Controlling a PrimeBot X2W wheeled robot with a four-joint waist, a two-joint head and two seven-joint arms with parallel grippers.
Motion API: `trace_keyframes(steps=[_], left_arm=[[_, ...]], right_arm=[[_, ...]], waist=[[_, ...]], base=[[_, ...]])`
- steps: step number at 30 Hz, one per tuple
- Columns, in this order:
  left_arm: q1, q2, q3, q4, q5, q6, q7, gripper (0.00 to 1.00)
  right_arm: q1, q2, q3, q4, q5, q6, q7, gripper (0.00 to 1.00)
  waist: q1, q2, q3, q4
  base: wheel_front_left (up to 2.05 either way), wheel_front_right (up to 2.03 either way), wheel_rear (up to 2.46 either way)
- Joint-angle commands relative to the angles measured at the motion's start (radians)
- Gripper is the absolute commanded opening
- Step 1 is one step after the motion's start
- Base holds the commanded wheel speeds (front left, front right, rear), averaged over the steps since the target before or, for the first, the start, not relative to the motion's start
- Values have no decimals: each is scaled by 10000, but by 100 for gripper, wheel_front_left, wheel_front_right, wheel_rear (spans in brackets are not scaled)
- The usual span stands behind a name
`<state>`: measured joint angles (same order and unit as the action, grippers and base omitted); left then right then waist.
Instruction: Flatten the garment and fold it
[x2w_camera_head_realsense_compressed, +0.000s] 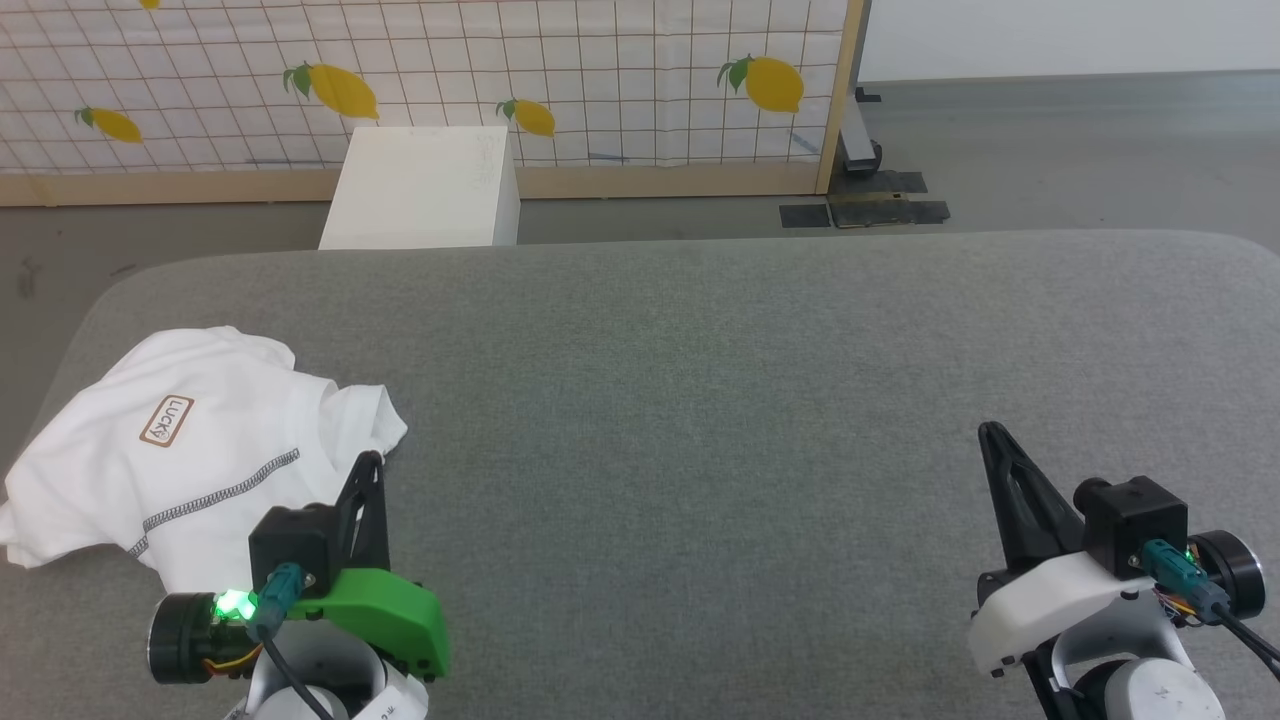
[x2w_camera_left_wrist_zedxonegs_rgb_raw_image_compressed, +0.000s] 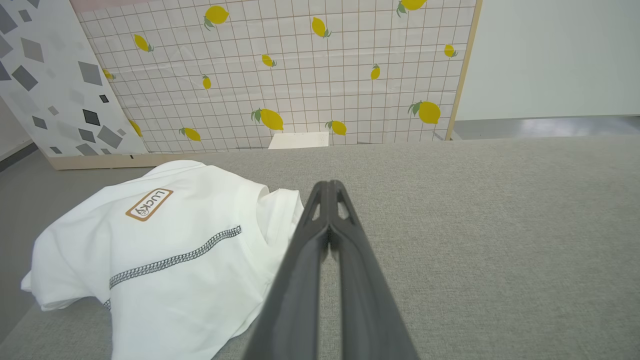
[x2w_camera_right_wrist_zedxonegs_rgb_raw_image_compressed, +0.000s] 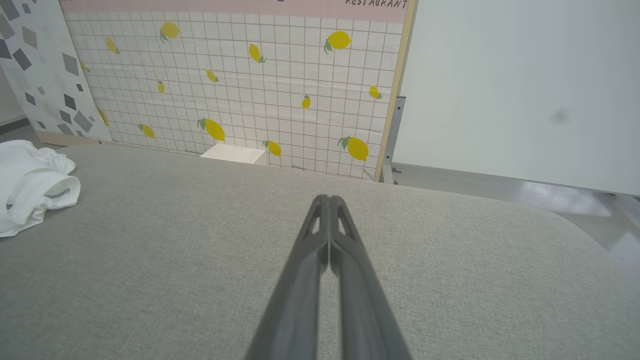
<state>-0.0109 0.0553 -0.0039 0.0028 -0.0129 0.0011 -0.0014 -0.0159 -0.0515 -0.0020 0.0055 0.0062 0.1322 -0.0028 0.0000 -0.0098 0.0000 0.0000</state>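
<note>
The garment (x2w_camera_head_realsense_compressed: 200, 450) lies crumpled at the left end of the grey padded surface (x2w_camera_head_realsense_compressed: 700, 400), white with a dark zigzag seam and a brown-bordered "LUCKY" patch (x2w_camera_head_realsense_compressed: 166, 420). In the left wrist view the garment (x2w_camera_left_wrist_zedxonegs_rgb_raw_image_compressed: 165, 260) spreads just left of my fingers. My left gripper (x2w_camera_head_realsense_compressed: 372, 462) is shut and empty, its tips beside the garment's right edge. Far from the cloth, at the lower right, my right gripper (x2w_camera_head_realsense_compressed: 992, 432) is shut and empty. The right wrist view shows my right gripper (x2w_camera_right_wrist_zedxonegs_rgb_raw_image_compressed: 329, 200) over bare padding, and the garment (x2w_camera_right_wrist_zedxonegs_rgb_raw_image_compressed: 30, 185) at its far left.
A rigid white box (x2w_camera_head_realsense_compressed: 425, 190) stands on the floor behind the surface's far edge. A lemon-print grid panel (x2w_camera_head_realsense_compressed: 500, 80) with a wooden frame closes off the back. Grey floor (x2w_camera_head_realsense_compressed: 1050, 150) runs past the right side.
</note>
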Motion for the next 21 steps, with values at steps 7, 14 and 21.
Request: trace_keyframes(steps=[7, 14, 21], left_arm=[[21, 0, -76, 41, -134, 33, -74, 100], [30, -3, -194, 161, -303, 102, -225, 100], [24, -6, -303, 282, -455, 157, -370, 100]], right_arm=[[54, 0, -40, 51, 130, 0, -83, 100], [139, 1, -122, 128, 310, -1, -229, 100], [226, 2, -196, 196, 463, -2, -369, 100]], waist=[[0, 3, 2, -2], [0, 9, -2, -3], [0, 13, -9, 7]], base=[[0, 0, 0], [0, 0, 0], [0, 0, 0]])
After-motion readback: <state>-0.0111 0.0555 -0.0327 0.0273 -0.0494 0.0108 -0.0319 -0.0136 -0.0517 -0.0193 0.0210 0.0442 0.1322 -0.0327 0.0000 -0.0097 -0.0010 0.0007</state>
